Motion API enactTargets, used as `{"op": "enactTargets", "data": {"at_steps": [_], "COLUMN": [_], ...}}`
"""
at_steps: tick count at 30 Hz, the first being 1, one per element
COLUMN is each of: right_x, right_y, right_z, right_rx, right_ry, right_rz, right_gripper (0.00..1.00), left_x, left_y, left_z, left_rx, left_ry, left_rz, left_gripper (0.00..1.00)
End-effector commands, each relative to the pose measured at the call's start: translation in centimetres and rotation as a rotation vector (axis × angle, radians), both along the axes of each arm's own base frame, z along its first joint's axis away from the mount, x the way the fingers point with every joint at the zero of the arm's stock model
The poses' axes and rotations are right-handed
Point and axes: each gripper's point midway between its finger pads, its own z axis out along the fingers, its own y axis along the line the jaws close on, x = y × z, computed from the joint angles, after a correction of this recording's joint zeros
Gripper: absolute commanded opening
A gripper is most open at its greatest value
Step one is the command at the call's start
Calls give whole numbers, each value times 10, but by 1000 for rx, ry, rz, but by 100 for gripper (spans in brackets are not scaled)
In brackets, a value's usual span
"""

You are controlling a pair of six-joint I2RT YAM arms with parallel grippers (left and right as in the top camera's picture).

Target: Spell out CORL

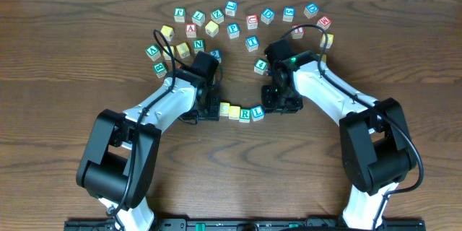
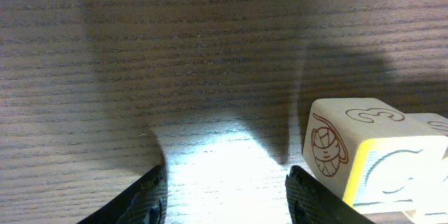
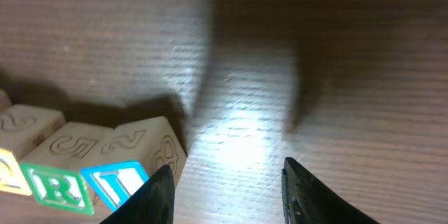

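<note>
Four wooden cubes stand in a short row between my two grippers in the overhead view: two yellow-topped cubes (image 1: 224,108) (image 1: 234,111), the green-framed R (image 1: 245,114) and the blue-framed L (image 1: 257,112). My left gripper (image 1: 209,108) sits just left of the row, open over bare table (image 2: 227,182); its right finger (image 2: 315,199) is beside the end yellow cube (image 2: 350,154). My right gripper (image 1: 278,101) is just right of the L, open with only table between its jaws (image 3: 227,175). The left finger (image 3: 150,196) is close to the L cube (image 3: 115,182), with the R (image 3: 63,189) beyond it.
Several other letter cubes lie in an arc across the back of the table, among them a red-framed A (image 1: 190,29) and a green-framed N (image 1: 198,45). One cube (image 1: 260,65) lies near the right arm's wrist.
</note>
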Motion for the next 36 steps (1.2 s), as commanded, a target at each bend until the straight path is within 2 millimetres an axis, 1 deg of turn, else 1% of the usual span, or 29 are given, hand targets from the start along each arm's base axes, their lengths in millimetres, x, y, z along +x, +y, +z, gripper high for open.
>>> {"op": "enactTargets", "data": {"at_steps": [1,7,11,14,18,25,30,31,32,34,36], "right_x": [-7,-9,-12,-11,-7,-3,-2,0,2,8,15], "right_y": [3,5,12,13,14,17,15,15,15,15,13], "right_z": [2,2,4,4,4,5,4,4,5,10,17], "right_rx": [-1,8,51,55,61,70,57,60,61,67,67], "right_ry": [9,19,38,33,20,3,-6,-14,-17,-33,-61], "right_rz": [36,21,22,22,15,13,16,24,21,23,23], "right_gripper": [45,45,45,45,45,45,42,47,47,46,47], "left_x": [-4,-4,-4,-8,-14,-21,-19,-17,-16,-11,-4], "left_y": [2,2,2,3,-2,-4,-5,-2,1,6,12], "left_z": [-5,-5,-5,-6,-5,-5,-4,-5,-4,2,13], "left_rx": [9,9,9,11,-19,-34,-34,-20,-3,19,32], "left_ry": [18,18,20,36,64,95,84,77,69,57,29], "left_rz": [9,9,9,8,4,1,-9,-8,-5,3,18], "left_gripper": [54,54,54,54,54,54,54,54,54,54,54]}}
